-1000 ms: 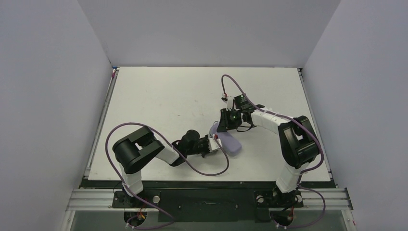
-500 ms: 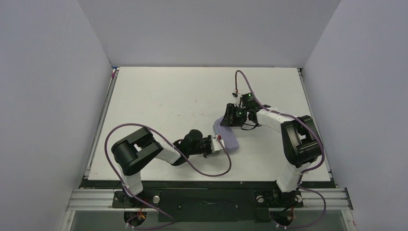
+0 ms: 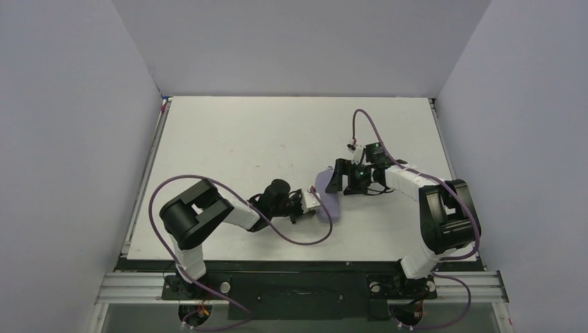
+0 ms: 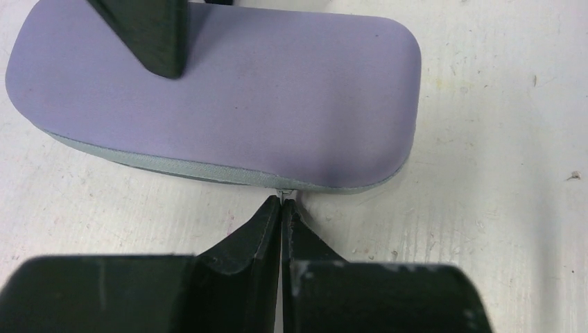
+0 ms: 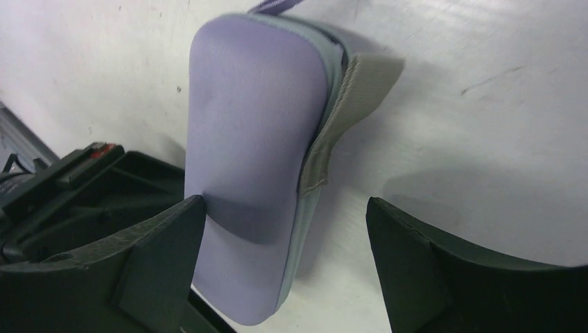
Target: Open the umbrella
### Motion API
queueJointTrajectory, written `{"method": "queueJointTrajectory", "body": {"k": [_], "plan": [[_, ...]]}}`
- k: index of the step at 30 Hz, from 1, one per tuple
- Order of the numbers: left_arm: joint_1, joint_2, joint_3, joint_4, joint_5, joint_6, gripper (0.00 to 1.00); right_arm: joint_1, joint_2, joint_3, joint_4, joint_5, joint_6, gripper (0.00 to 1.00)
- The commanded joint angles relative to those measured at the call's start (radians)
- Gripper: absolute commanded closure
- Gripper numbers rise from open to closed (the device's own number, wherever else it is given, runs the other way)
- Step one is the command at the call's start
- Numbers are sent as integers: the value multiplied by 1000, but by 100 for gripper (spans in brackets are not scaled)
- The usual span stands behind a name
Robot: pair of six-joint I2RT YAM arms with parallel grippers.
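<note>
We cannot tell where the umbrella is. Only a shut lavender case [image 3: 328, 198] [image 4: 222, 90] [image 5: 256, 139] shows, lying flat on the white table [image 3: 243, 139], right of centre. The left tool [image 3: 317, 204] [image 4: 281, 208] is pinched closed on a small silver zipper tab [image 4: 284, 193] at the case's seam. The right tool [image 3: 335, 180] [image 5: 286, 205] stands open, one finger [image 5: 159, 257] touching the case's top and the other over the table. The table is scuffed. Plain grey walls [image 3: 69, 104] enclose three sides.
</note>
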Motion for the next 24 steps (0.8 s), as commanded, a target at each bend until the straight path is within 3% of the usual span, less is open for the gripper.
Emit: {"method": "queueJointTrajectory", "body": {"k": [1, 6, 10, 13, 16, 24], "plan": [[33, 33, 24, -64, 10, -24, 100, 17, -38, -48, 20, -93, 16, 20], [37, 24, 24, -76, 34, 13, 100, 70, -30, -95, 102, -108, 93, 26], [36, 12, 31, -113, 61, 17, 100, 81, -16, -133, 180, -78, 161, 53], [30, -22, 9, -149, 86, 59, 100, 73, -11, -152, 223, -40, 187, 81], [27, -62, -29, -187, 110, 96, 100, 70, 4, -160, 249, -23, 215, 99], [-26, -119, -88, -270, 140, 139, 100, 65, -19, -207, 356, 81, 322, 100]]}}
